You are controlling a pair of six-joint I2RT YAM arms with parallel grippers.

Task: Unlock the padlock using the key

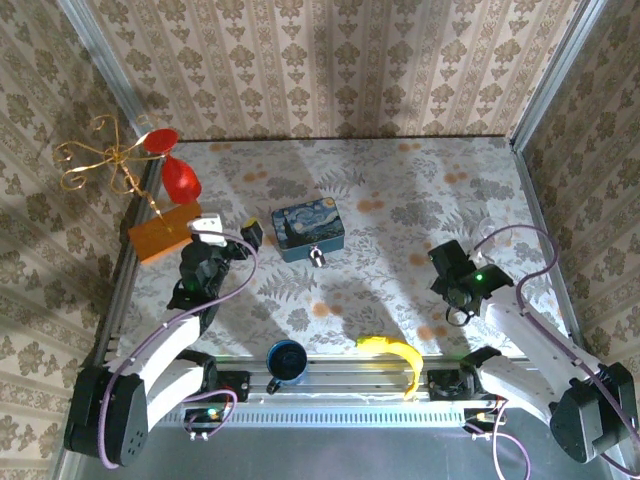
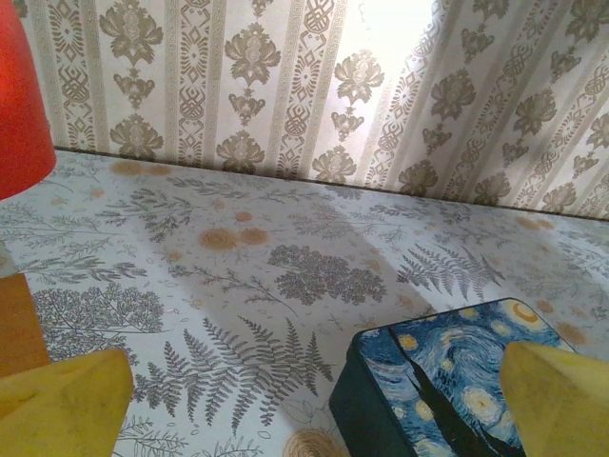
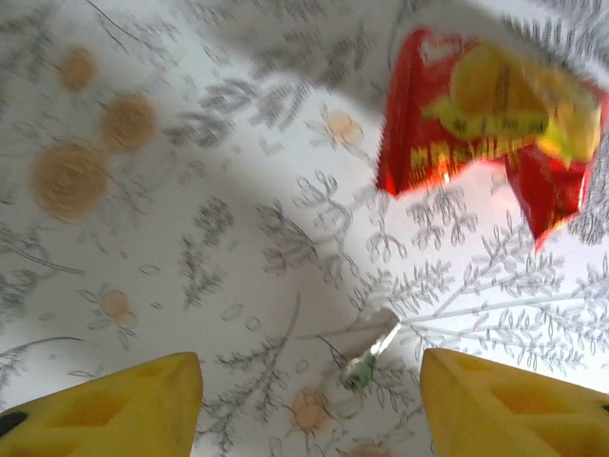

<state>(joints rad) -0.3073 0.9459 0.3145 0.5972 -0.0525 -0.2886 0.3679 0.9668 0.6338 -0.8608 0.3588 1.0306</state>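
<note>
The key (image 3: 369, 358), small and silvery with a green head, lies flat on the patterned tablecloth. My right gripper (image 3: 309, 400) hangs over it with its yellow fingers (image 3: 495, 409) wide apart; the key sits between them, nearer the right finger and touching neither. From above, the right gripper (image 1: 450, 268) is at the right of the table. The padlock (image 1: 317, 257), tiny and silvery, hangs at the front of the blue starry-night tin (image 1: 308, 231). My left gripper (image 1: 235, 233) stands open just left of that tin (image 2: 457, 381), with nothing between its fingers (image 2: 71, 405).
An orange block (image 1: 163, 233), a red ornament (image 1: 180, 178) and a gold wire piece (image 1: 98, 160) stand at the far left. A blue cup (image 1: 286, 361) and a banana (image 1: 395, 352) rest by the front rail. A red snack packet (image 3: 485, 114) lies beyond the key.
</note>
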